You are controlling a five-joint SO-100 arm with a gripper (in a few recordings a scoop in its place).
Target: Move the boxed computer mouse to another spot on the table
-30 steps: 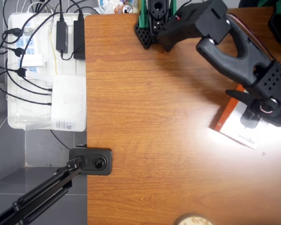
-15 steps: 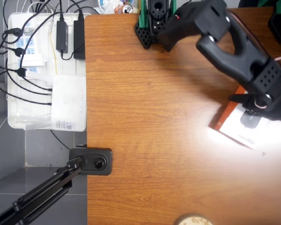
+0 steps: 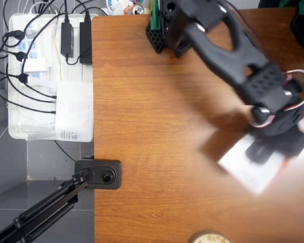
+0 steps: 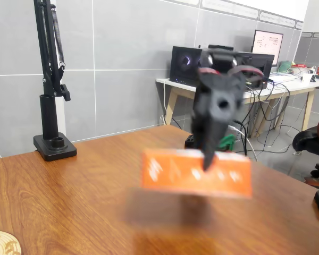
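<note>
Nearest the fixed camera, the boxed computer mouse point(image 4: 196, 173) hangs clear of the surface point(image 4: 69, 202), its orange-red edge facing the lens and a soft shadow lying on the wood below it. It is blurred, so its tilt is hard to read, though its long axis runs roughly level, left to right in this view. The tool point(image 4: 208, 159) comes down from above and is clenched on the box at its upper edge, a little right of the middle.

From overhead the white face of the box point(image 3: 251, 169) shows under the tool point(image 3: 266, 149), the box extending mostly toward the left and lower side of that picture, over bare wood point(image 3: 152, 126).

Judging from this, the carry is under way; setting it down calls for a move sideways, then a descent.

Farther back stands a black clamp-mounted camera stand point(image 4: 52, 79).
</note>
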